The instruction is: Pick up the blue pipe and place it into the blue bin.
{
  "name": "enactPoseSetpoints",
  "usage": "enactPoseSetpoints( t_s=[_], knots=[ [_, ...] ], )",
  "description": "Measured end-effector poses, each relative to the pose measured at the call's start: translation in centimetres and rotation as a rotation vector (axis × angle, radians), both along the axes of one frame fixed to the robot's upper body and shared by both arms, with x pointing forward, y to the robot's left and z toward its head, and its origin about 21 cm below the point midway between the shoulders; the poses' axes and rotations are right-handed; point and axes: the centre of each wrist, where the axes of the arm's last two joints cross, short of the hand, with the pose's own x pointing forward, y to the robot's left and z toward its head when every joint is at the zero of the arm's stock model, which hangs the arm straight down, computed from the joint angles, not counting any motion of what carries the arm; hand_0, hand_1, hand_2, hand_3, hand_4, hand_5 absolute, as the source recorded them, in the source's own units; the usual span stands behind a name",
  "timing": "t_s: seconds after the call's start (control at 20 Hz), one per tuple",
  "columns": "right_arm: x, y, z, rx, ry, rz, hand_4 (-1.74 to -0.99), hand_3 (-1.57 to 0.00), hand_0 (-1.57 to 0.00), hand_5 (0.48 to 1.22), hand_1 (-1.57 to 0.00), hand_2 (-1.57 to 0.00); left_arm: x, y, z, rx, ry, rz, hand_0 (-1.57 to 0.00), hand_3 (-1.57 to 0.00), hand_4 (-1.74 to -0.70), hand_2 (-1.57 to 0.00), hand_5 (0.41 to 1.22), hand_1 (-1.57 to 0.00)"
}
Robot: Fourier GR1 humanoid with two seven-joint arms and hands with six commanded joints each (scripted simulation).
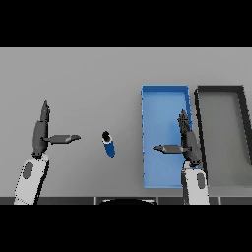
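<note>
The blue pipe [109, 144] is a short blue cylinder with a dark end, lying on the grey table between my two hands. To its right stands the blue bin [147, 118], a long shallow tray with nothing in it. My right hand [189, 142] hovers over the bin's right wall, fingers straight and thumb pointing left, open and holding nothing. My left hand [40, 133] is at the left, also open, thumb pointing right toward the pipe, with a gap between them.
A dark grey bin [201, 106] sits just right of the blue bin, running to the right edge of the view. The grey table [88, 78] stretches back behind the pipe and the left hand.
</note>
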Motion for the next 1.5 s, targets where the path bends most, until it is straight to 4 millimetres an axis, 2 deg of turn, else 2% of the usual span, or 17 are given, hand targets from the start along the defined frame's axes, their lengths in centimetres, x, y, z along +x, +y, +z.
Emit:
enactPoseSetpoints(
  t_s=[0.3,0.35,0.45,0.55,0.7,0.8,0.9,1.1,1.15,1.2,1.5],
  knots=[
    [0.5,-0.3,0.2,-0.002,0.006,-0.008,-1.21,0.0,0.0,0.594,0.0,0.0,0.1,-0.1,0.1,-0.002,-0.013,-0.002,0.0,0.0,-0.97,0.0,0.594,0.0],
    [0.2,-1.3,0.8,-0.153,-0.074,0.054,-1.206,0.0,0.0,0.592,0.0,0.0,-0.2,1.1,0.4,0.078,-0.014,-0.154,0.0,0.0,-0.97,0.0,0.595,0.0],
    [-0.8,-1.0,1.3,-0.289,-0.118,0.134,-1.195,0.0,0.0,0.588,0.0,0.0,-0.2,2.9,0.8,0.148,0.02,-0.302,0.0,0.0,-0.97,0.0,0.596,0.0],
    [-1.1,-0.8,1.4,-0.331,-0.112,0.158,-1.19,0.0,0.0,0.586,0.0,0.0,0.4,3.2,1.3,0.174,0.022,-0.357,0.0,0.0,-0.97,0.0,0.597,0.0],
    [-0.9,-1.1,2.1,-0.36,-0.104,0.158,-1.182,0.0,0.0,0.583,0.0,0.0,-0.1,3.5,1.2,0.173,0.009,-0.419,0.0,0.0,-0.97,0.0,0.59,0.0],
    [-1.4,-0.6,1.8,-0.356,-0.107,0.167,-1.187,0.0,0.0,0.579,0.0,0.0,-1.1,3.2,1.2,0.167,0.002,-0.502,0.0,0.0,-0.98,0.0,0.583,0.0],
    [-1.0,-0.6,2.1,-0.342,-0.102,0.156,-1.2,0.0,0.0,0.58,0.0,0.0,-1.7,2.7,1.8,0.178,0.017,-0.585,0.0,0.0,-0.99,0.0,0.566,0.0],
    [-0.9,-0.8,2.2,-0.32,-0.11,0.158,-1.229,0.0,0.0,0.576,0.0,0.0,-3.9,-0.2,2.0,0.21,0.124,-0.709,0.0,0.0,-1.03,0.0,0.496,0.0],
    [-0.9,-0.7,2.4,-0.319,-0.111,0.159,-1.228,0.0,0.0,0.573,0.0,0.0,-3.9,-0.7,2.4,0.224,0.145,-0.727,0.0,0.0,-1.05,0.0,0.483,0.0],
    [-1.1,-0.7,2.3,-0.321,-0.114,0.163,-1.223,0.0,0.0,0.572,0.0,0.0,-4.5,-1.3,1.9,0.221,0.165,-0.757,0.0,0.0,-1.06,0.0,0.474,0.0],
    [-1.3,-0.7,1.9,-0.326,-0.089,0.176,-1.209,0.0,0.0,0.567,0.0,0.0,-4.4,-5.3,0.4,0.234,0.156,-0.86,0.0,0.0,-1.14,0.0,0.479,0.0]
  ],
)
